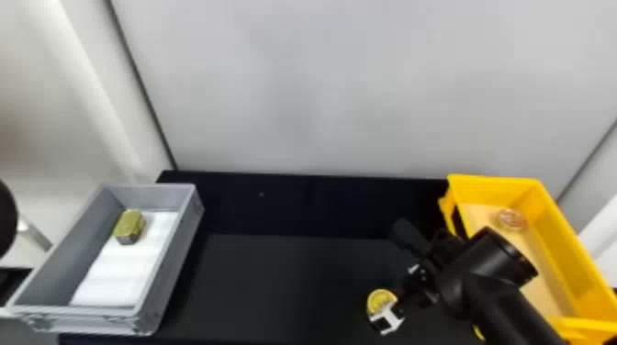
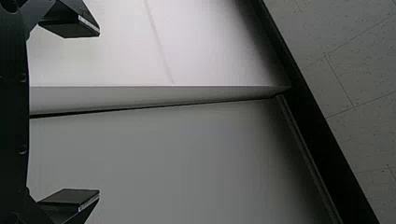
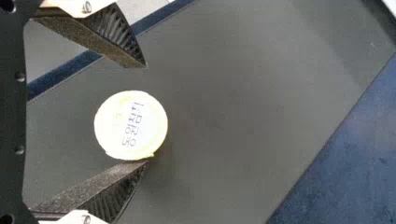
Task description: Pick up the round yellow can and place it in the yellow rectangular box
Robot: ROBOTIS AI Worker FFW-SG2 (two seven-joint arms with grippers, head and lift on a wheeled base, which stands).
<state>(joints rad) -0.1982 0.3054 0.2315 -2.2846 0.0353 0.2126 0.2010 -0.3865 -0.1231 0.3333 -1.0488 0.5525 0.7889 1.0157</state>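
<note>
Can (image 3: 106,125) between wide-spread fingers of right hand (image 1: 397,306); right wrist view gives writing (image 3: 133,126) on top, head view yellow box (image 1: 558,229).

the smooth, black, tubular right arm (image 1: 509,312) has a rounded joint (image 1: 477,261). the black right gripper (image 1: 402,296) has wedge-shaped fingers (image 3: 88,41) with grainy faces, ribbed sides and screwed-on white brackets (image 3: 74,8); the black left gripper (image 2: 99,115) has a flat base plate (image 2: 13,114) with small round fittings (image 2: 22,150) and pale-edged fingers (image 2: 70,27).
</note>
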